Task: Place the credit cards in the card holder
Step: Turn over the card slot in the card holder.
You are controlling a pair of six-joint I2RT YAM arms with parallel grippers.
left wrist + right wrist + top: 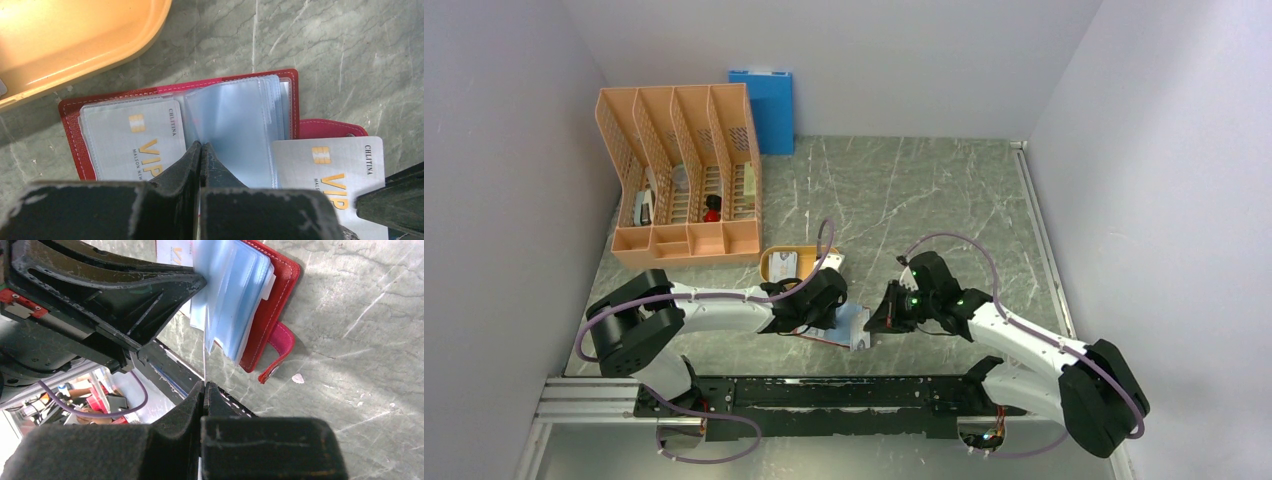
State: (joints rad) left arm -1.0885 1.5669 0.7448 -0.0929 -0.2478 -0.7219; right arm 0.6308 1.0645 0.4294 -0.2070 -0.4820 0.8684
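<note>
The dark red card holder (852, 332) lies open in front of the arm bases, its pale blue pockets (235, 125) fanned up. One grey VIP credit card (135, 142) sits in its left pocket. My left gripper (201, 145) is shut on a pocket leaf at the holder's fold; it also shows in the top view (829, 305). My right gripper (204, 386) is shut on a second credit card (330, 172), seen edge-on in the right wrist view (204, 360). It holds the card just right of the pockets, over the red tab (325, 128).
The orange oval tray (774, 268) sits just behind the holder, with something pale in it. An orange file rack (684, 180) and a blue folder (764, 105) stand at the back left. The black mounting rail (824, 395) runs along the near edge.
</note>
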